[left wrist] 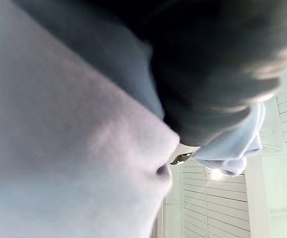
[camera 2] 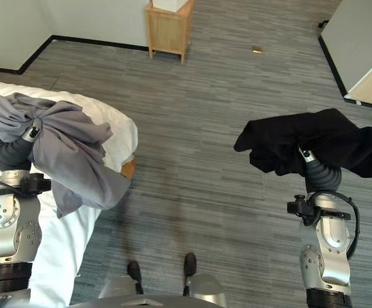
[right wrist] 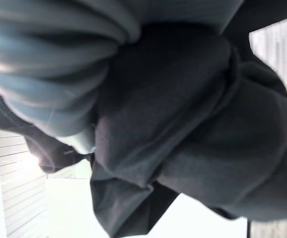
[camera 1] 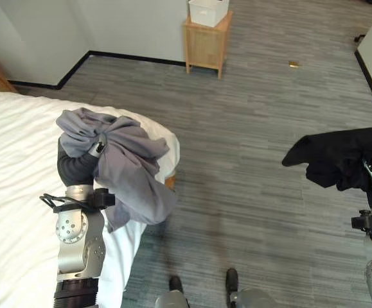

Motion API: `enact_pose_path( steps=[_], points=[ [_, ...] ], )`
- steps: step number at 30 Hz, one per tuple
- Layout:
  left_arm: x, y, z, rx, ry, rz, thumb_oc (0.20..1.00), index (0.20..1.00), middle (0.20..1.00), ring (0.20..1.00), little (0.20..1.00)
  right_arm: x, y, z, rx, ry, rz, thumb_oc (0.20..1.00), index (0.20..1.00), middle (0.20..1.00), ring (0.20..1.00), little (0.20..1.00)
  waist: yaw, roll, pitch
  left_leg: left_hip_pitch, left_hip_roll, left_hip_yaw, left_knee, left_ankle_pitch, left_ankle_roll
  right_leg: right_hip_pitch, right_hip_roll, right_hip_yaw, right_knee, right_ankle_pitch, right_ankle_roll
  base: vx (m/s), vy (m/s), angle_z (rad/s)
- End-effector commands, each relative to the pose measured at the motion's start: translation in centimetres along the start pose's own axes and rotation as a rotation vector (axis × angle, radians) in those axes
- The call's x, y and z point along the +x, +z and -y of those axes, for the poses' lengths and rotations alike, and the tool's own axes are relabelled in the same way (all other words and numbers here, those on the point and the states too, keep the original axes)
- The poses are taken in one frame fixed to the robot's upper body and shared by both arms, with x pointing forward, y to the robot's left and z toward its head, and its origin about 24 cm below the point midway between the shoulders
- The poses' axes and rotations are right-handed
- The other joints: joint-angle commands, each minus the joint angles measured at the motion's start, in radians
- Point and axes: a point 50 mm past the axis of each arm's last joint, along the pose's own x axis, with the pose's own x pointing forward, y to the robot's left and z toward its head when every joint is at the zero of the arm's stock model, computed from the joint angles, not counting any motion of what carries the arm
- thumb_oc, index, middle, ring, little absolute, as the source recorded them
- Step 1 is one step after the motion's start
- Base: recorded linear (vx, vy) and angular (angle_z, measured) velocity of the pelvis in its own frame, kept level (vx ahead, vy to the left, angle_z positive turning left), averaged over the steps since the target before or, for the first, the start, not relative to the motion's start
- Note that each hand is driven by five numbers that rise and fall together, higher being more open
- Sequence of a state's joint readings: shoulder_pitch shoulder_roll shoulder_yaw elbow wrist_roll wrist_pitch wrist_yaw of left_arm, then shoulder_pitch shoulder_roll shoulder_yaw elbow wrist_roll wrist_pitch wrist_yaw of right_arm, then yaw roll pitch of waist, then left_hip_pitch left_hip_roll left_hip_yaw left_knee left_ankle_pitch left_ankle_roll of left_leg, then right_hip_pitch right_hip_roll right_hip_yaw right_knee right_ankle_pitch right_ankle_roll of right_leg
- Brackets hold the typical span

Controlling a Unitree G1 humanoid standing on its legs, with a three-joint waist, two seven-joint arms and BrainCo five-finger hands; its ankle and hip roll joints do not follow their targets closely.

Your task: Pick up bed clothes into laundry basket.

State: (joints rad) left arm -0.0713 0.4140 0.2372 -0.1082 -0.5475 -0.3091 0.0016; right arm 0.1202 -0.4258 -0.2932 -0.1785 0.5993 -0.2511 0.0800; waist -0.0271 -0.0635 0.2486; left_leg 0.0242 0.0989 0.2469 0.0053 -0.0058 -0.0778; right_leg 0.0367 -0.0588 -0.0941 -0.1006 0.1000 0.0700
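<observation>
The grey garment (camera 1: 118, 160) is bunched in the left hand (camera 1: 96, 149), raised over the bed's (camera 1: 12, 192) corner, its fingers curled into the cloth with a long tail hanging below. The black garment (camera 2: 314, 147) is likewise clutched in the right hand (camera 2: 308, 156), held over open floor (camera 1: 237, 128). Both look light, soft and limp; a bunched middle grip suits them, though the loose tails could drag or snag. A white basket (camera 1: 208, 11) sits on a wooden stand (camera 1: 206, 40) by the far wall, with clear floor between; the bed edge stays close on the left.
</observation>
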Motion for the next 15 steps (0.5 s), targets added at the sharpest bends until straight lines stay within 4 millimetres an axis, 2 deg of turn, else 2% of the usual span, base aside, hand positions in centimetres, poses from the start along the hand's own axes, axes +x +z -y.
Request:
enact_pose_path(
  steps=[1,2,3,7,8,10,13,15],
  points=[
    [1.3,3.8,-0.5,0.053,-0.036,0.177,0.200,0.200,0.200,0.200,0.200,1.8,2.7,-1.5,0.039,0.077,0.180,0.200,0.200,0.200,0.200,0.200,0.006,0.002,-0.023,0.008,-0.052,0.022,-0.037,0.017,0.009,0.034,0.007,0.031,0.015,-0.067,0.028,0.08,0.094,-0.28],
    [1.3,3.8,-0.5,0.053,-0.035,0.178,0.200,0.200,0.200,0.200,0.200,1.8,2.7,-1.5,0.039,0.077,0.180,0.200,0.200,0.200,0.200,0.200,0.006,0.001,-0.022,0.010,-0.052,0.023,-0.039,0.017,0.009,0.034,0.006,0.032,0.016,-0.068,0.029,0.15,0.198,-0.23],
    [1.3,4.0,-0.7,0.076,-0.027,0.184,0.200,0.200,0.200,0.200,0.200,2.0,2.7,-2.2,0.060,0.092,0.190,0.200,0.200,0.200,0.200,0.200,0.005,0.015,-0.019,0.024,-0.066,0.029,-0.048,0.007,0.024,0.032,-0.003,0.037,0.046,-0.079,0.032,0.10,0.176,-0.08],
    [1.6,4.2,-1.1,0.087,0.003,0.195,0.200,0.200,0.200,0.200,0.200,2.4,2.7,-3.1,0.074,0.128,0.192,0.200,0.200,0.200,0.200,0.200,0.003,0.045,0.002,0.053,-0.079,0.052,-0.052,-0.020,0.055,-0.049,-0.017,0.049,0.256,-0.123,0.046,0.08,0.172,-0.24],
    [1.7,4.2,-1.2,0.101,0.009,0.190,0.200,0.200,0.200,0.200,0.200,2.5,2.6,-3.5,0.078,0.144,0.189,0.200,0.200,0.200,0.200,0.200,0.001,0.052,0.014,0.069,-0.082,0.069,-0.046,-0.037,0.067,-0.088,-0.029,0.036,0.357,-0.115,0.066,0.13,0.181,-0.35],
    [1.9,4.4,-1.4,0.134,0.019,0.198,0.200,0.200,0.200,0.200,0.200,2.6,2.4,-3.7,0.062,0.155,0.173,0.200,0.200,0.200,0.200,0.200,-0.015,0.068,0.033,0.113,-0.081,0.089,-0.063,-0.046,0.068,-0.195,-0.027,0.027,0.461,-0.050,0.106,0.17,0.124,-0.33],
    [2.8,5.8,-1.2,0.132,0.013,0.277,0.200,0.200,0.200,0.200,0.200,2.2,2.5,-2.8,0.046,0.136,0.165,0.200,0.200,0.200,0.200,0.200,-0.060,0.081,0.037,0.161,-0.095,0.075,-0.091,-0.070,0.057,-0.289,-0.013,0.029,0.364,-0.052,0.092,0.30,0.019,-0.37],
    [3.6,6.5,-0.7,0.129,0.000,0.323,0.200,0.200,0.200,0.200,0.200,2.0,2.6,-2.4,0.044,0.112,0.173,0.200,0.200,0.200,0.200,0.200,-0.095,0.083,0.039,0.197,-0.108,0.061,-0.093,-0.107,0.045,-0.319,-0.030,0.036,0.219,-0.005,0.093,0.40,-0.085,0.20]
  ],
)
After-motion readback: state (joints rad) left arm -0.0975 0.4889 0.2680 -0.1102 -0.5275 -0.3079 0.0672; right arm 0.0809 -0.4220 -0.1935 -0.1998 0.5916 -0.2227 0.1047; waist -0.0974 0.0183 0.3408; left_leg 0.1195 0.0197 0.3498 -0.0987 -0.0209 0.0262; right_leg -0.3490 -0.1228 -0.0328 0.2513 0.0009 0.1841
